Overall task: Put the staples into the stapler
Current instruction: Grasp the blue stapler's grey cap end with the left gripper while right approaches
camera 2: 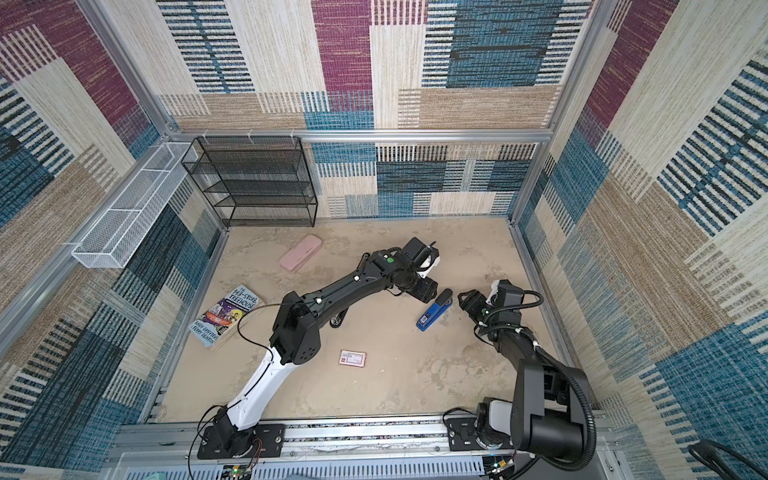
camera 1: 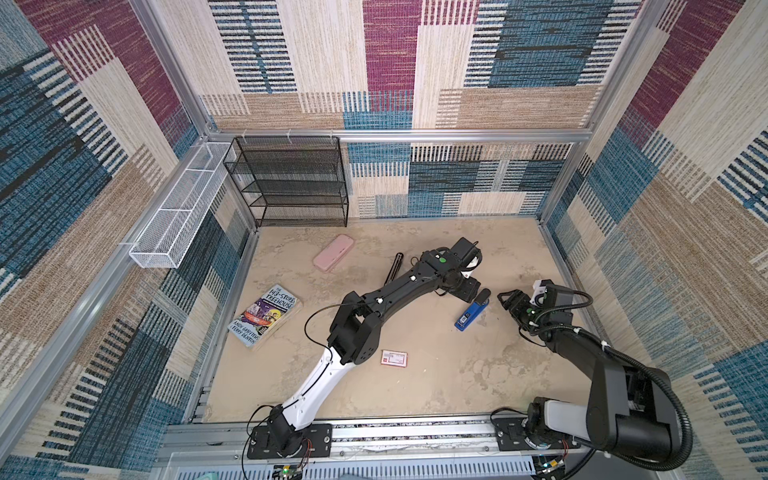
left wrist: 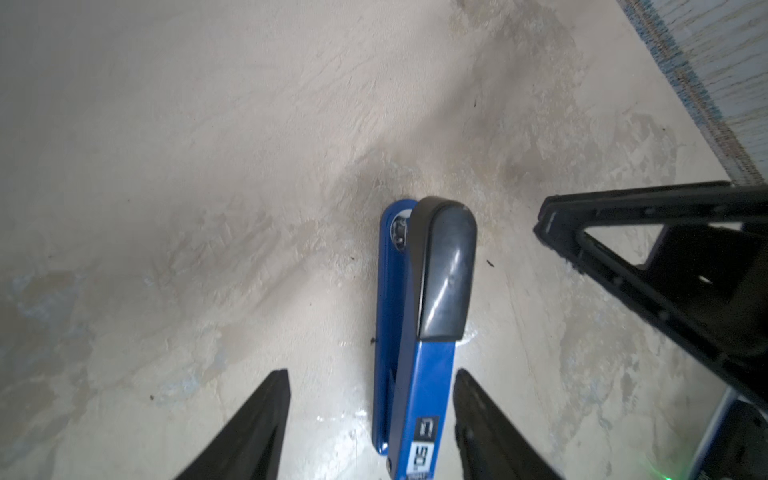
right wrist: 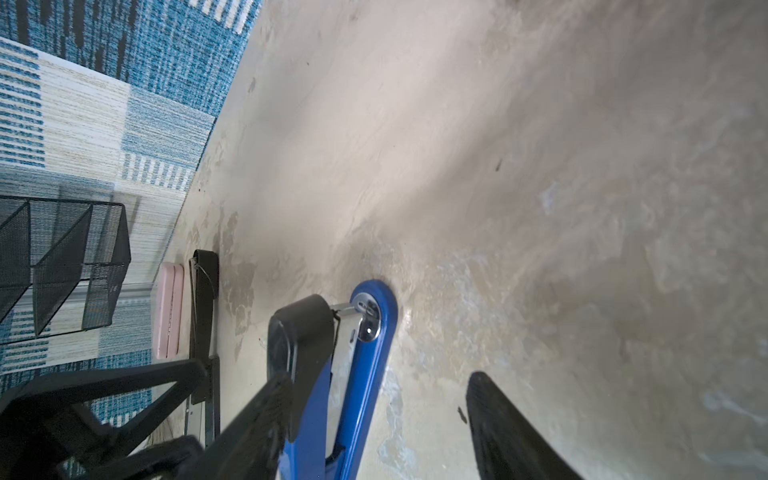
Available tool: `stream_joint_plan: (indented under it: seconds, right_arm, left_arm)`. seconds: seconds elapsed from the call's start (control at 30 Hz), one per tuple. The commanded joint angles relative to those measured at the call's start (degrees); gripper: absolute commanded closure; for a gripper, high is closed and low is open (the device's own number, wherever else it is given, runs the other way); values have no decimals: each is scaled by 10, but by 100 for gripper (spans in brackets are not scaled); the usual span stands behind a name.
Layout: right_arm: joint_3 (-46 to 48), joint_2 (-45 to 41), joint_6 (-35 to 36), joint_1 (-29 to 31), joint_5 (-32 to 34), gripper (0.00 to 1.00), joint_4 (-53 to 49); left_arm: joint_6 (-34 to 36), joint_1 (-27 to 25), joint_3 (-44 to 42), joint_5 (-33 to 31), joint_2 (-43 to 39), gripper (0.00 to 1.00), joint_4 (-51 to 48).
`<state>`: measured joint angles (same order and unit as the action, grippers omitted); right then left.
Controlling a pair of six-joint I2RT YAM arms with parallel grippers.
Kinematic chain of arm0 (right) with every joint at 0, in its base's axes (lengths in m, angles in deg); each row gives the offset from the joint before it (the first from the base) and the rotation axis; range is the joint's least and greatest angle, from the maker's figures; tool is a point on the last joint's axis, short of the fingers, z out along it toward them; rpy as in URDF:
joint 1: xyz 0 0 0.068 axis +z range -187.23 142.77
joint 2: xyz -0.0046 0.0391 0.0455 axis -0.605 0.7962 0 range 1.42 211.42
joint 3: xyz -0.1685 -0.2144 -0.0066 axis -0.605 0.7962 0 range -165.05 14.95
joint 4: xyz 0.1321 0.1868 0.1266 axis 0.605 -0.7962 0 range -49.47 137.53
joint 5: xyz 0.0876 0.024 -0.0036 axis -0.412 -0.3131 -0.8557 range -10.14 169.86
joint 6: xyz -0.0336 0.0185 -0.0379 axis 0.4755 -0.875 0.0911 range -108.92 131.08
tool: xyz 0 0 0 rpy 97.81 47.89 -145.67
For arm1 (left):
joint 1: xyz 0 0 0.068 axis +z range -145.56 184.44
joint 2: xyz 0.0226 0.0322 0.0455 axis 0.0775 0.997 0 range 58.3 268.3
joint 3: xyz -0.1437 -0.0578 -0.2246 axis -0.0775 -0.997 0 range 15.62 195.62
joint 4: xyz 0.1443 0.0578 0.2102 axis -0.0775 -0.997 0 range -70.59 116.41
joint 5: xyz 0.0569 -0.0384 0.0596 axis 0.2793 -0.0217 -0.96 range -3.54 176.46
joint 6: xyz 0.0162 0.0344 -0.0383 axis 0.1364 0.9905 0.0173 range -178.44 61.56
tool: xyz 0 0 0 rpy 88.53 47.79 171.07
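Tabletop (camera 1: 457, 395) beige, stained; walls (camera 1: 457, 183) patchwork carpet; left claw (left wrist: 370, 372), right claw (right wrist: 378, 375) both spread astride blue stapler (left wrist: 432, 357).

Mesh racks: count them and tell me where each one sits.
2. The black mesh shelf hangs on the back wall above the table's back left corner; the white mesh basket is mounted above the table's left edge, beside it. No other shows, though some of the scene is hidden.

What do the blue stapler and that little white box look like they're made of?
Stapler: blue body looks like enamelled metal, glossy with sharp highlights. Its black cap seems smooth plastic, softly sheened. Its anvil plate is bright bare metal. The staple box looks like matte card, thin and flat.
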<state>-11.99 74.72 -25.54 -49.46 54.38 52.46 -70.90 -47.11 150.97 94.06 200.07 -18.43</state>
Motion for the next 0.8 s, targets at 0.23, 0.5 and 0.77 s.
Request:
stream_joint_plan:
  seconds: [0.23, 0.5, 0.77]
  right_arm:
    - [10, -3, -6, -2, -7, 30, 29]
    - [20, -8, -5, -2, -4, 30, 24]
    - [25, -8, -4, -2, -9, 31, 29]
  left_arm:
    - [34, -25, 102, -16, 80, 32, 10]
    - [34, -28, 108, -49, 105, 38, 39]
    - [78, -28, 55, -93, 74, 68, 39]
